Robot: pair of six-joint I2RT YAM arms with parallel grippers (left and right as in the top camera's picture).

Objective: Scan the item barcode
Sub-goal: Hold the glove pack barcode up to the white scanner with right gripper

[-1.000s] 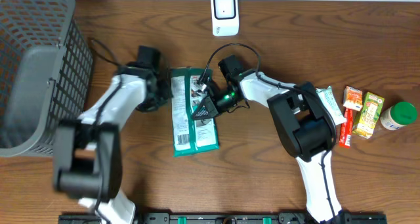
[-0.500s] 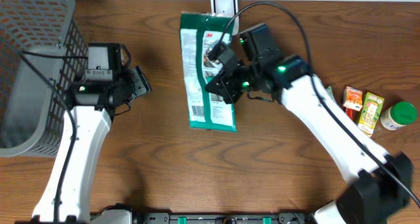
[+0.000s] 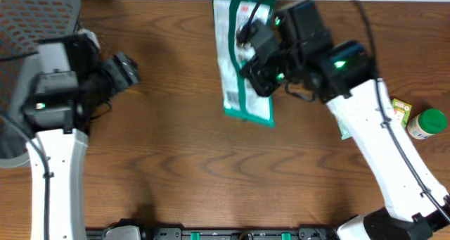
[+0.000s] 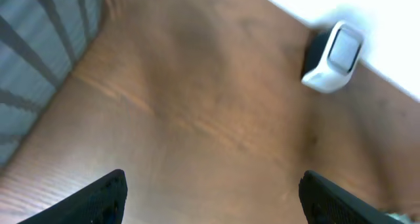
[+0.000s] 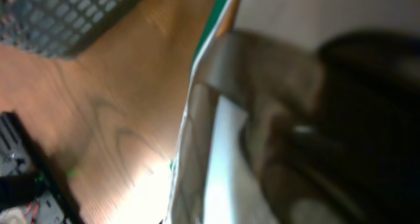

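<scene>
The item, a green and white packet point(image 3: 242, 64), hangs above the table's far middle, blurred, with its top past the frame's edge. My right gripper point(image 3: 252, 55) is shut on the packet's middle. In the right wrist view the packet point(image 5: 213, 138) fills the middle as a pale blurred sheet beside a dark finger point(image 5: 354, 119). The white barcode scanner point(image 4: 333, 57) stands by the far edge in the left wrist view; in the overhead view the packet hides it. My left gripper point(image 3: 126, 71) is at the left, open and holding nothing, its fingertips point(image 4: 108, 194) wide apart.
A grey mesh basket point(image 3: 42, 8) fills the far left corner, right beside my left arm. At the right edge stand a green and yellow carton point(image 3: 401, 112) and a green-lidded jar point(image 3: 429, 124).
My left gripper has let go of the packet, opened and drawn back left toward the basket. My right arm has lifted the packet off the table and carried it toward the far edge, over the scanner.
</scene>
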